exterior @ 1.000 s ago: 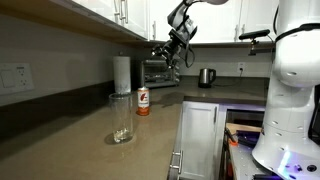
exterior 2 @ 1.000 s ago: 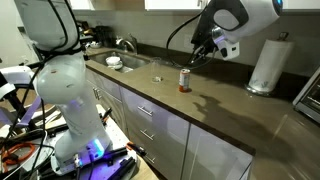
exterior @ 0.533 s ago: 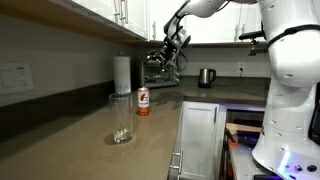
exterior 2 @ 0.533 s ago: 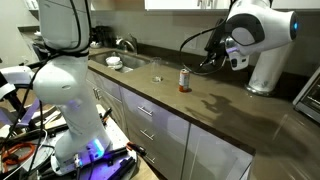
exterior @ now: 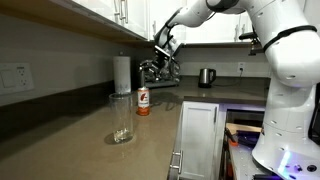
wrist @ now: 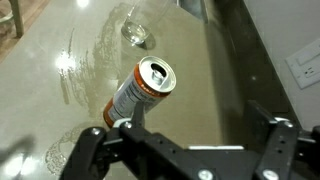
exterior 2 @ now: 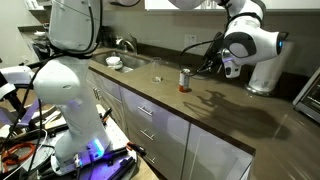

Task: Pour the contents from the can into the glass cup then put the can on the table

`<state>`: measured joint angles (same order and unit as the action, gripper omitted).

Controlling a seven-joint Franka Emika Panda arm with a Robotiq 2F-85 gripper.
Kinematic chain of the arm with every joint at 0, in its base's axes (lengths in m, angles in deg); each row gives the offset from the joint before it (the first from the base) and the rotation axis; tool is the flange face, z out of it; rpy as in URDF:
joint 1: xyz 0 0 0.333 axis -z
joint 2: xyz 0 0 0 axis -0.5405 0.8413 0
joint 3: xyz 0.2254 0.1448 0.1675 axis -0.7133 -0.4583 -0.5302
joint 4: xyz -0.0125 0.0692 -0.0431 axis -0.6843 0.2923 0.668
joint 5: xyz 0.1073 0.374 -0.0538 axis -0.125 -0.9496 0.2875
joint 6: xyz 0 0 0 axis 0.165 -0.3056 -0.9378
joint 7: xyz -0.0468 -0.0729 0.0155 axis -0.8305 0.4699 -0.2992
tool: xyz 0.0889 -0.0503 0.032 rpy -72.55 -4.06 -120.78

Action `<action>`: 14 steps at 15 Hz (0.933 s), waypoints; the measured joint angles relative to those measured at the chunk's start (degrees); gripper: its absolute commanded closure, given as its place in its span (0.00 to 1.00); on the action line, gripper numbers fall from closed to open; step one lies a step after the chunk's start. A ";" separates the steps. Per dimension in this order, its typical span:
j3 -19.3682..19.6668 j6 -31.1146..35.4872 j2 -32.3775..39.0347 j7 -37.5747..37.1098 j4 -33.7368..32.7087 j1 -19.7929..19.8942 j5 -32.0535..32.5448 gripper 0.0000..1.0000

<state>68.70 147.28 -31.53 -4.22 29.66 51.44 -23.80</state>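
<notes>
Jaws are gaping wide, empty, angling down above the upright can; its label is showing no legible writing.

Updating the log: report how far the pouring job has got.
Nothing done: the can stands upright on the countertop, apart from the glass cup, which looks empty. In hand: the open tool hovers above the can, not touching. Left: grasp, pour, set the can down.

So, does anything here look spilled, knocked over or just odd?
The streaks on the counter stand out. The can and the glass both stand upright on the counter, apart, with liquid streaks visible around them. The end effector hangs open above the counter, holding nothing.
</notes>
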 measured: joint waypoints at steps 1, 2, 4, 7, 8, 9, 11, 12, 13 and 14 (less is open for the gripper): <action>-0.19 0.03 0.71 -1.01 -0.37 -0.15 0.00 0.00; -0.42 0.03 1.37 -1.98 -0.70 -0.21 0.00 0.00; -0.86 -0.08 2.66 -3.94 -1.38 -0.20 0.00 0.00; -1.15 -1.16 4.58 -6.42 -2.52 -0.12 -0.02 0.00; -1.18 -1.13 4.90 -6.50 -2.60 -0.13 -0.02 0.00; -1.19 -1.12 5.03 -6.49 -2.60 -0.13 -0.02 0.00; -1.19 -1.12 5.03 -6.49 -2.61 -0.13 -0.02 0.00; -1.19 -1.12 5.03 -6.49 -2.61 -0.13 -0.02 0.00; -1.19 -1.12 5.03 -6.49 -2.61 -0.13 -0.02 0.00; -1.19 -1.12 5.03 -6.49 -2.61 -0.13 -0.02 0.00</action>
<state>67.51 146.16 -26.50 -10.71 27.05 51.30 -23.82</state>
